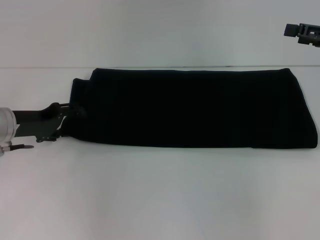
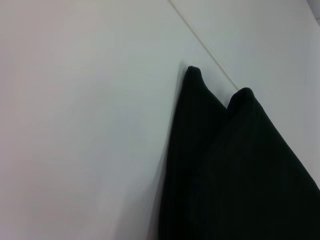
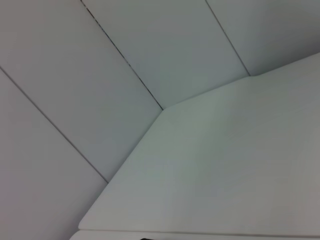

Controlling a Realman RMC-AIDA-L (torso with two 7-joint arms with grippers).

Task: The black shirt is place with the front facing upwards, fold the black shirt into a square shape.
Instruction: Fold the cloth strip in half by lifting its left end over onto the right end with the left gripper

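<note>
The black shirt (image 1: 195,107) lies folded into a long band running left to right across the white table (image 1: 160,195), plain black side up, no lettering showing. My left gripper (image 1: 70,122) sits low at the band's left end, right against the cloth edge. In the left wrist view, two layered corners of the black shirt (image 2: 240,170) lie flat on the table. My right gripper (image 1: 302,31) hangs high at the far right, well away from the shirt. The right wrist view shows only table and wall.
The white table (image 3: 225,170) stretches bare in front of the shirt and to its left. A white panelled wall (image 3: 75,75) stands behind. The shirt's right end reaches nearly to the right border of the head view.
</note>
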